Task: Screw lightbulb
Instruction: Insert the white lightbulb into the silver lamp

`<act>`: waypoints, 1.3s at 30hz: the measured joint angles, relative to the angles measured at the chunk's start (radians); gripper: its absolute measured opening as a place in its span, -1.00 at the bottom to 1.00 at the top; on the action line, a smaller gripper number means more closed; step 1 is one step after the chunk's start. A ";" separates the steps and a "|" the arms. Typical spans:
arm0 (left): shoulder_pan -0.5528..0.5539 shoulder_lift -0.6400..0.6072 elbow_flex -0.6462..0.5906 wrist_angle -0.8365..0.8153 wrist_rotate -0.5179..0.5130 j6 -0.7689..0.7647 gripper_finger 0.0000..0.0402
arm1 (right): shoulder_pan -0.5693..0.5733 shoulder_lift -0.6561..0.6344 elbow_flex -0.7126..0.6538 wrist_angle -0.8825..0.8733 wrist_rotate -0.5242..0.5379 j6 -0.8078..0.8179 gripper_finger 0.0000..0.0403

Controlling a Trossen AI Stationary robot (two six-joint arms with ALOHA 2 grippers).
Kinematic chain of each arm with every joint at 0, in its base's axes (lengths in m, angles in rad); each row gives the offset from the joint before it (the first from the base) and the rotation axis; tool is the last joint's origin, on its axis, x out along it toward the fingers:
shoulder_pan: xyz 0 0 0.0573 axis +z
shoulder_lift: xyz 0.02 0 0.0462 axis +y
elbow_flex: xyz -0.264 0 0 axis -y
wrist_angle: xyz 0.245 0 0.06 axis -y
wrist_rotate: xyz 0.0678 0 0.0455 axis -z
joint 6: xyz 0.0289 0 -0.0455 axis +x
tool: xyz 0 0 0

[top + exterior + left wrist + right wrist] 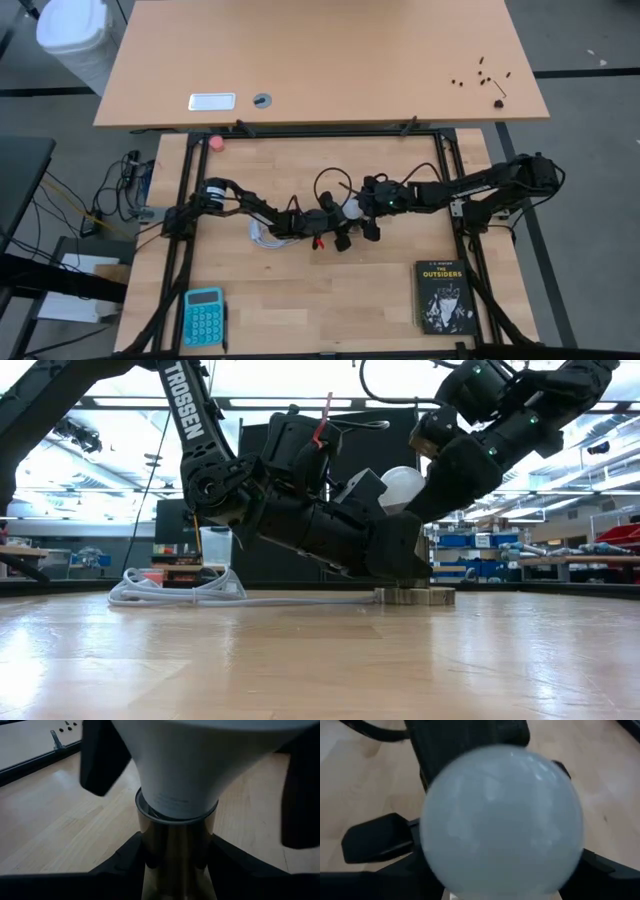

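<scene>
The white lightbulb (400, 485) stands with its narrow neck (175, 795) in the top of a round metallic socket (175, 845). The socket rests on the table (415, 597), and its white cord (180, 592) trails to the left. My left gripper (395, 555) comes in low from the table's left and is shut on the socket. My right gripper (363, 207) reaches in from the right, slanting down. It is open, with a finger (375, 840) on either side of the bulb's globe (500, 820), apart from it. My left gripper pinches the socket's metal barrel (172, 855) between its two fingers (127, 860), one on each side, just below the bulb's neck. It comes nearly level from the table's left. The socket stays upright with its base on the table.
A black book (443, 295) lies at the near right and a teal calculator (204, 315) at the near left. A pink ball (217, 143) sits at the far left edge. The coiled cord (262, 233) lies beside my left arm.
</scene>
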 joint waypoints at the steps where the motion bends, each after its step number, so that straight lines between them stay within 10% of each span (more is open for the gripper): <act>1: 0.000 0.000 0.000 0.000 0.000 0.000 -0.15 | 0.000 0.000 0.000 0.007 0.000 -0.003 0.52; 9: 0.000 0.000 0.000 -0.002 0.000 0.000 -0.15 | 0.009 0.000 0.000 0.021 0.006 -0.003 0.47; 20: -0.001 0.000 0.000 -0.005 -0.001 0.000 -0.15 | 0.007 0.000 0.000 0.007 0.014 0.003 -0.11; 39: 0.000 0.000 0.001 -0.002 -0.004 -0.006 -0.15 | 0.067 0.005 -0.066 0.102 0.143 0.110 -0.15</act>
